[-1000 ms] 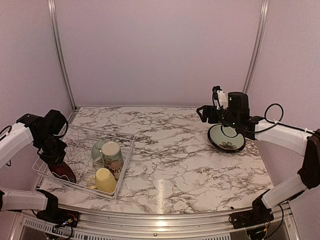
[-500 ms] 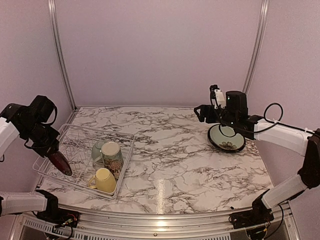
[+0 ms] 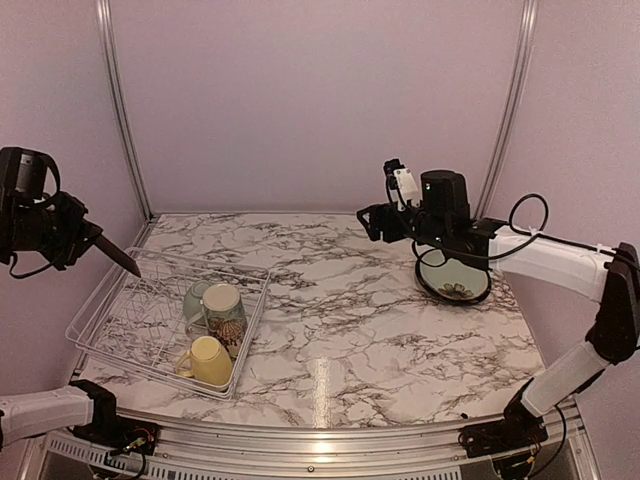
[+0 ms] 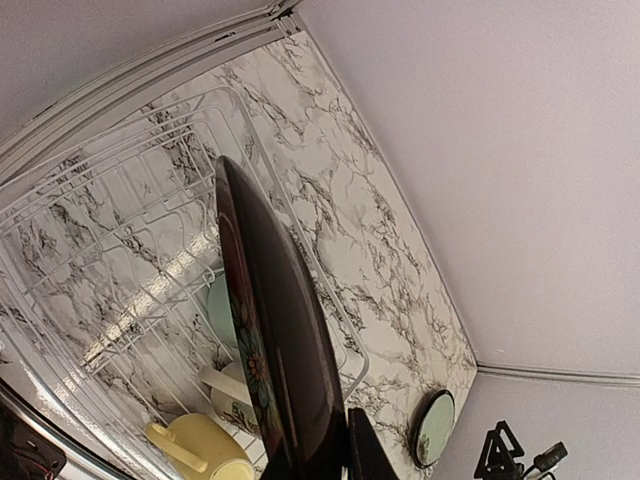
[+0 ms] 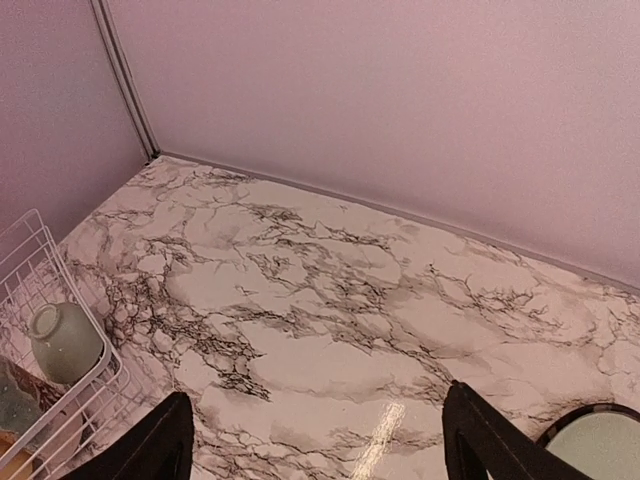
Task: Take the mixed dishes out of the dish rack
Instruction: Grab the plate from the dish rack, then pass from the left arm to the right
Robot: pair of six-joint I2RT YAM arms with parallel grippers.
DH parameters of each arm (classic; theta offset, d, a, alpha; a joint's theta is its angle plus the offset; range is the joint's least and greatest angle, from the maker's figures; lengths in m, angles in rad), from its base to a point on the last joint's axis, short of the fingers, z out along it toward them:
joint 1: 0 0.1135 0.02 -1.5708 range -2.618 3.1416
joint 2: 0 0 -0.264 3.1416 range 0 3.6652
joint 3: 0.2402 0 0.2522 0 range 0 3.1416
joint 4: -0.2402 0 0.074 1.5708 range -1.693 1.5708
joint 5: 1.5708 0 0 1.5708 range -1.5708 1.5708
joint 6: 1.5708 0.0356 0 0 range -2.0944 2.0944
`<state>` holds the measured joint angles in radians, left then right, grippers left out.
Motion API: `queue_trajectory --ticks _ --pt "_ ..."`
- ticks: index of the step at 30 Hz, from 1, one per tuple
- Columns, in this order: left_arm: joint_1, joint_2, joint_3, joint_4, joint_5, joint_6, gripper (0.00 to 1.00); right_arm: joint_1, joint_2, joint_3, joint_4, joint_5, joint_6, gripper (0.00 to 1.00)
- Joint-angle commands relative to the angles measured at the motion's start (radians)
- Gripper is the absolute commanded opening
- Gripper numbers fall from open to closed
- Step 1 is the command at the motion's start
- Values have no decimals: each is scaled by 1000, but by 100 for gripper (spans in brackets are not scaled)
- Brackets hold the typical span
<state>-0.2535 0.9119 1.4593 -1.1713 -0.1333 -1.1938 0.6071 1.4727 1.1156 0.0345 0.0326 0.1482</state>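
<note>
My left gripper (image 3: 80, 238) is shut on the dark red patterned plate (image 3: 118, 256), held edge-on high above the left end of the white wire dish rack (image 3: 110, 290). In the left wrist view the plate (image 4: 275, 340) fills the middle, clamped at the bottom of the frame. The rack holds the small pale green bowl (image 3: 197, 296), the cream floral mug (image 3: 226, 312) and the pale yellow mug (image 3: 208, 360). My right gripper (image 3: 372, 222) is open and empty above the table, left of the black-rimmed plate (image 3: 453, 277) lying on the marble.
The marble table (image 3: 340, 320) has walls at the back and both sides. In the right wrist view the rack corner (image 5: 40, 330) with the bowl (image 5: 62, 340) shows at lower left, and the plate's rim (image 5: 600, 440) at lower right.
My left gripper has lifted the dark red plate up out of the rack and to the left. My right gripper has risen and moved left, away from the black-rimmed plate.
</note>
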Motion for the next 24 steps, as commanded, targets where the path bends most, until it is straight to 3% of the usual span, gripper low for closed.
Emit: queue_trajectory --ticks 1,11,17,24 --pt "-1 0 -15 168 60 36 0 91 60 97 -31 43 -74 82" --pt "-4 56 -120 475 325 -1 0 357 180 261 65 49 -352 81" --pt "-12 52 -168 547 355 -30 0 445 248 322 120 42 -486 81" --pt "-25 40 -247 641 389 -114 0 561 418 478 218 285 -632 81"
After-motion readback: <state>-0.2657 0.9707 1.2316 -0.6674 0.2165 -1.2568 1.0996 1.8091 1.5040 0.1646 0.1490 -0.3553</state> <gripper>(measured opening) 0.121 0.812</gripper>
